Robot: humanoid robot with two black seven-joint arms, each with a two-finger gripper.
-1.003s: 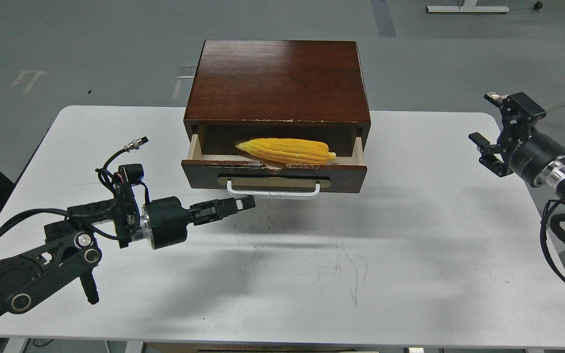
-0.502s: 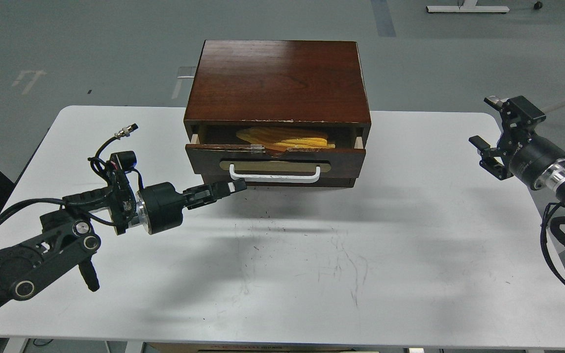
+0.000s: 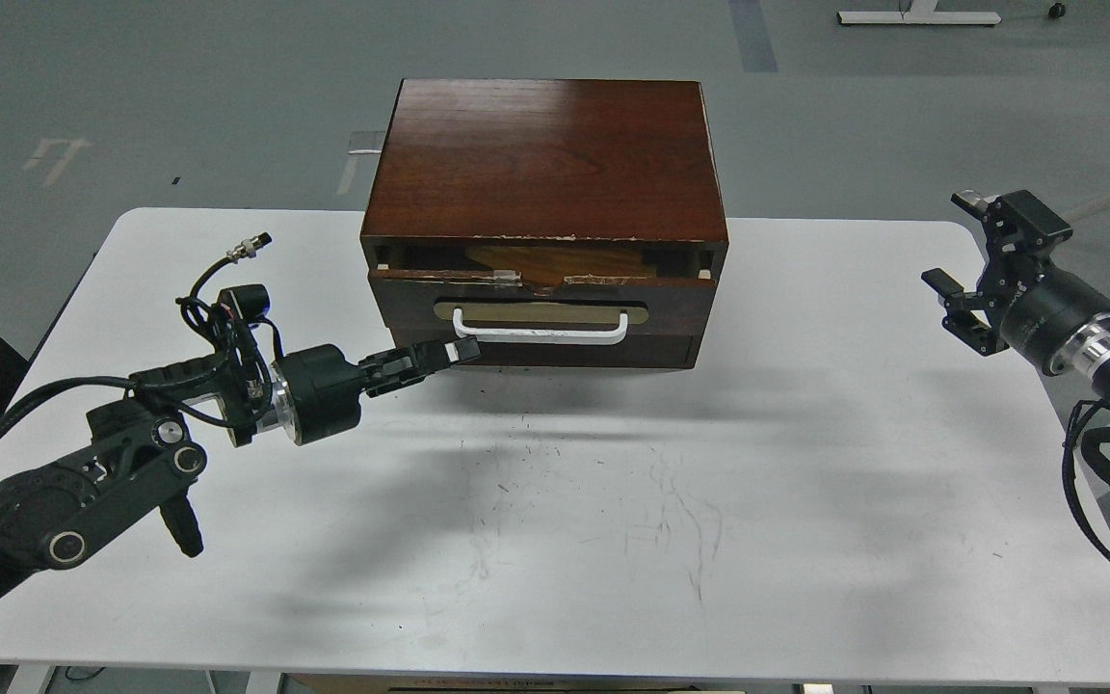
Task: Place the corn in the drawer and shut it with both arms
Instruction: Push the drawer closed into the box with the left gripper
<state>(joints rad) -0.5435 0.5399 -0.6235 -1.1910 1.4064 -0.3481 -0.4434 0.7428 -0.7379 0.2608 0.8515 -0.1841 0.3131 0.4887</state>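
The dark wooden drawer (image 3: pixel 680 294) with its white bar handle (image 3: pixel 541 334) is pushed almost fully into the box (image 3: pixel 545 154); only a narrow gap shows at its chipped top edge. The corn (image 3: pixel 560 261) lies inside and shows only as a dim, shaded yellow-brown shape through that gap. My left gripper (image 3: pixel 454 354) has its fingers together and its tip is against the box front just below the handle's left end. My right gripper (image 3: pixel 962 246) is open and empty, off the table's right edge, well away from the box.
The box stands at the back middle of the white table (image 3: pixel 613 520). The plain lower front panel (image 3: pixel 594 353) sits under the drawer. My left arm's cables (image 3: pixel 218 318) stick up over the table's left part. Grey floor lies beyond.
The drawer has slid from wide open to almost shut, hiding most of the corn. My left gripper moved forward with the drawer front. The right gripper dropped slightly.
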